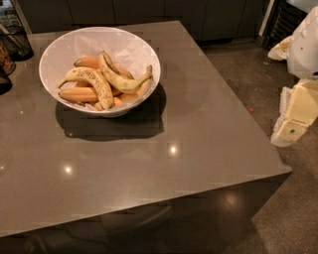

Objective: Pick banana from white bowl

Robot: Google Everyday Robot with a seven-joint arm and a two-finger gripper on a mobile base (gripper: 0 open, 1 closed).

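Note:
The white bowl (130, 45) stands on the grey table towards its back left. The banana (122, 79), pale yellow with few flecks and a dark stem tip, lies on top of the pile at the bowl's right side, its stem end near the right rim. A densely freckled banana (91, 79) lies left of it, and smooth orange bananas (78, 94) lie underneath. My gripper (296, 115) is a cream and white shape at the right edge of the view. It hangs off the table's right side, over the floor and far from the bowl.
The grey table (149, 163) has its front edge low in the view and its right edge by the arm. A black wire basket (17, 40) stands at the back left. Dark cabinets (149, 10) line the back. Speckled floor (293, 198) lies to the right.

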